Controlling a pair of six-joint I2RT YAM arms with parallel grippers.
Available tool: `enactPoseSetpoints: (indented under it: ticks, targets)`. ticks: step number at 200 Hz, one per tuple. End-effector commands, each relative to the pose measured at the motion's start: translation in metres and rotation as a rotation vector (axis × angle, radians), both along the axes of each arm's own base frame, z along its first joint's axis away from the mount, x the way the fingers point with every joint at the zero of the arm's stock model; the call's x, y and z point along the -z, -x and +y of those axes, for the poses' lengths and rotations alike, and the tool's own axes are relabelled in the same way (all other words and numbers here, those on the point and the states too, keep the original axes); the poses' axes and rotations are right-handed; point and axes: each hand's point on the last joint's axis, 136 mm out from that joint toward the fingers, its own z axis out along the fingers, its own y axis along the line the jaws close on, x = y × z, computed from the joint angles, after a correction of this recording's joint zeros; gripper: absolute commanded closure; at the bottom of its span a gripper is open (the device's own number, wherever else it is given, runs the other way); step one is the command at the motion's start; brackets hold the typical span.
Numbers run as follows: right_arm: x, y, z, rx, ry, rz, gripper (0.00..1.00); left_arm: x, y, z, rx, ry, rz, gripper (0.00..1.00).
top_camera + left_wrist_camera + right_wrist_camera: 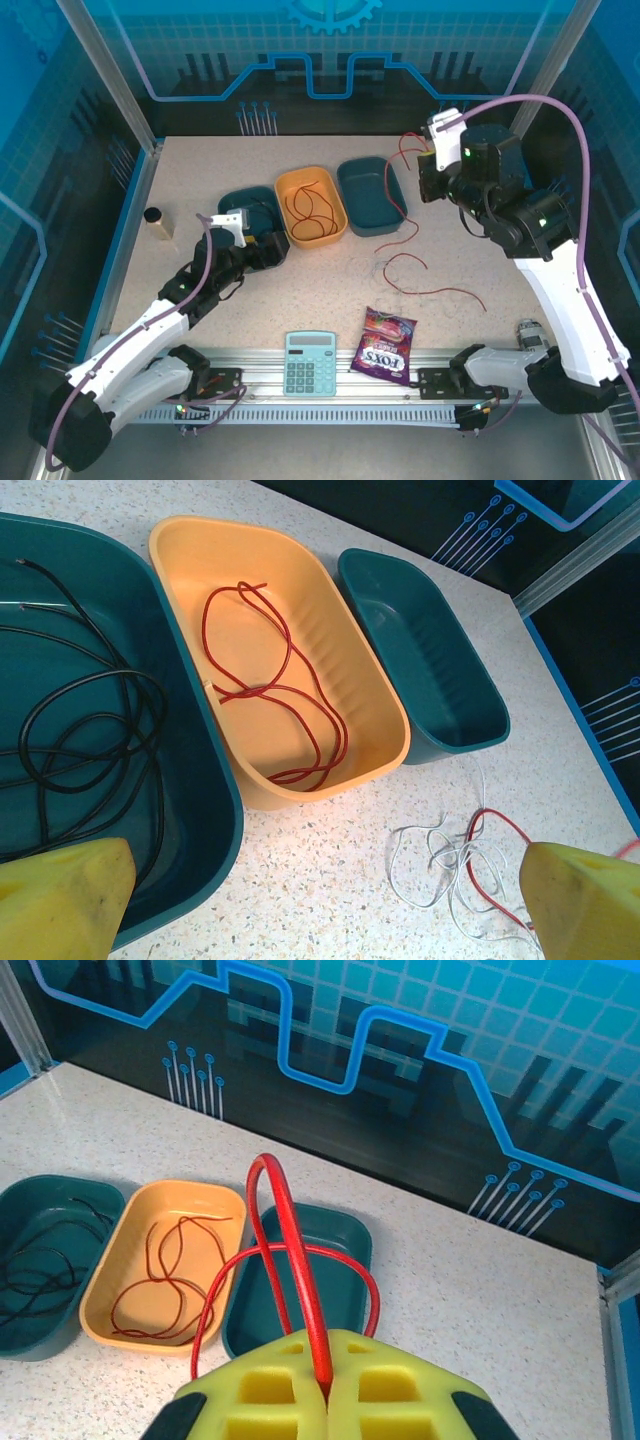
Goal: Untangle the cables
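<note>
**One red cable clamped and lifted; white cable bunched on the table**

At the left, the left claw (262, 248) is held over the left teal tray (232, 196), its fingers spread wide with nothing between them. The black cable (95, 735) is seen in that tray, wound in round coils with no clear long axis. Just beside it, in the orange tray (340, 228), a red cable (312, 208) is laid in long loops stretched along the tray's length, front to back. The right teal tray (370, 195) is set next in the row. On the table (200, 170) in front of it, the white cable (385, 268) is bunched in small loops. A second red cable (440, 292) is seen crossing them, and from there it is trailed rightwards along the table. Another red cable hangs from the right claw (432, 170), held high near the far right corner. The pads of this claw are pressed together on the cable, and a loop is stood upright above them.
</note>
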Motion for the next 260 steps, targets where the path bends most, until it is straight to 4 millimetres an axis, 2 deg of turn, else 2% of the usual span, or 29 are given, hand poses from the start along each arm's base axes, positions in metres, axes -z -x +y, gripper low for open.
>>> enactPoseSetpoints:
  ticks: [1,43,109,164,210,260]
  targets:
    - [-0.017,0.002,0.017,-0.069,-0.03,-0.035,0.99,-0.005,0.001,0.005,-0.027,0.012,-0.022,0.01]
    - [-0.021,-0.015,0.046,-0.135,-0.068,-0.043,0.99,-0.008,0.004,0.011,-0.048,0.006,-0.031,0.01]
    - [-0.014,-0.06,0.1,-0.22,-0.075,-0.015,1.0,-0.011,0.014,0.02,-0.065,-0.001,-0.042,0.01]
    - [0.028,-0.094,0.143,-0.271,-0.083,0.079,1.0,-0.015,0.019,0.026,-0.078,-0.005,-0.059,0.01]
    - [0.066,-0.113,0.179,-0.318,-0.077,0.176,1.0,-0.014,0.019,0.026,-0.079,-0.008,-0.055,0.01]
    - [0.105,-0.128,0.191,-0.289,-0.05,0.273,1.0,-0.013,0.02,0.027,-0.078,-0.016,-0.047,0.01]
